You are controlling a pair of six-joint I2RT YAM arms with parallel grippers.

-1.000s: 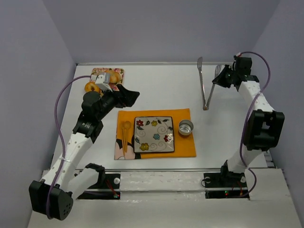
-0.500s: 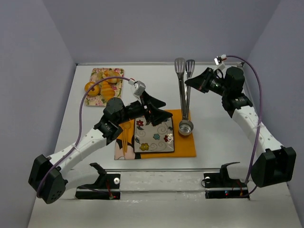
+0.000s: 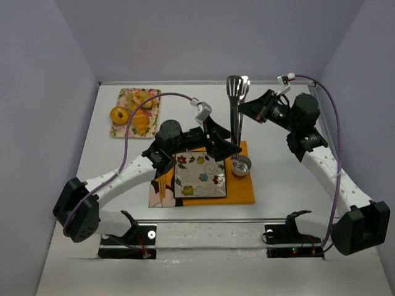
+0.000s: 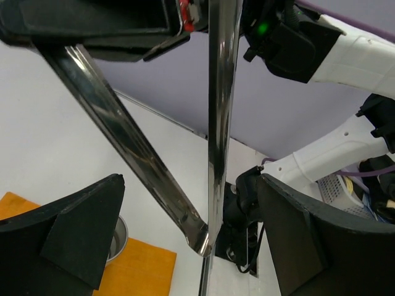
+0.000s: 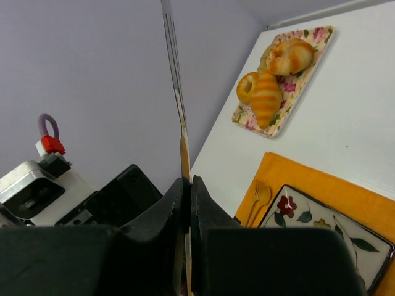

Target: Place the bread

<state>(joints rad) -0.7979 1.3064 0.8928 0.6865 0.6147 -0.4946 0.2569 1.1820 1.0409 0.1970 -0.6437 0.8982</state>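
The right gripper point(image 3: 242, 106) clamps the tongs point(image 3: 235, 120), the left gripper point(image 3: 224, 148) gapes around them, and the bread point(image 3: 141, 121) lies on the tray point(image 3: 123, 94) at the table's point(image 3: 278, 179) far-left corner.

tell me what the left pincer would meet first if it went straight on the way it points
Probably the metal tongs, hanging right ahead between the left pincer's open fingers, held by the right pincer; depth is unclear.

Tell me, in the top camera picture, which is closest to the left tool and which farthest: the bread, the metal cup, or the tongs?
1. Tongs, inside the open left tool.
2. Metal cup, just beside it, on the orange mat.
3. Bread, far left, on the tray.
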